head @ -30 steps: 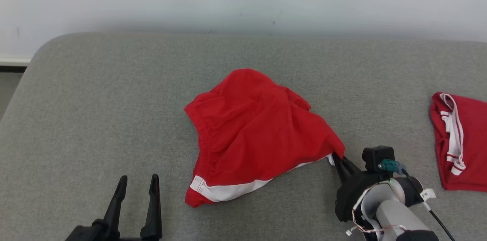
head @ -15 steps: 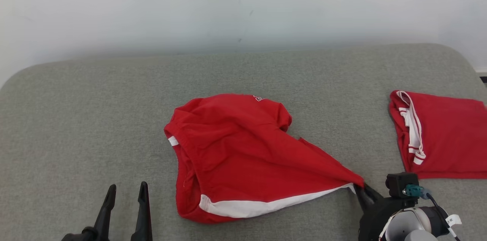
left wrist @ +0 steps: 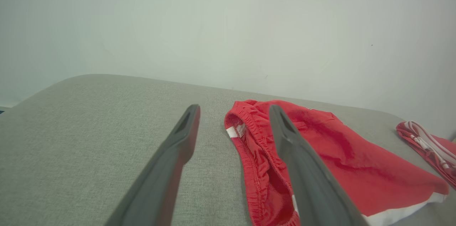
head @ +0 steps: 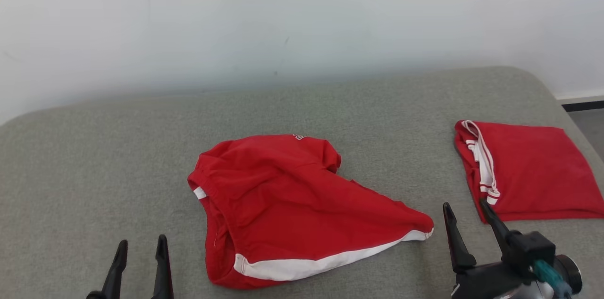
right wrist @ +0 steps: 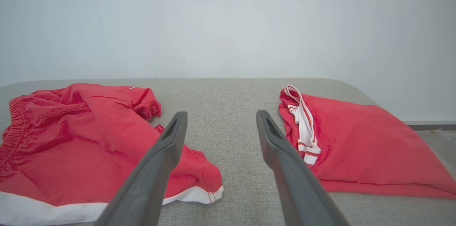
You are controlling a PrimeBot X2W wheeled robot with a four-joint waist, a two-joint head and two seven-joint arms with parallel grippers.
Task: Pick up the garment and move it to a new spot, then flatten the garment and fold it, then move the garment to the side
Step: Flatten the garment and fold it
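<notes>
The right gripper [head: 464, 204] has let go. Half a second ago it was clamped on the right-hand corner of the red shorts [head: 292, 204]; now its two fingers stand wide apart with nothing between them, just to the right of that corner and clear of the cloth. The released corner lies on the grey pad [head: 94, 157], with the white band [head: 302, 268] running along the near hem of the shorts. The whole head view has shifted since then, so the camera has moved.

The shorts lie rumpled in the middle of the pad, waistband to the left. The left gripper [head: 143, 241] hangs near and to the left of the shorts, fingers spread and empty, not touching them.

To the right of the shorts, beyond the right gripper, lies a folded red garment [head: 528, 171] with white trim. A bare strip of pad separates the two.

Left of the shorts the pad is bare out to its rounded end. Behind the shorts the pad's far edge meets a pale wall [head: 236, 20]. The pad's right end curves off just past the folded garment.
</notes>
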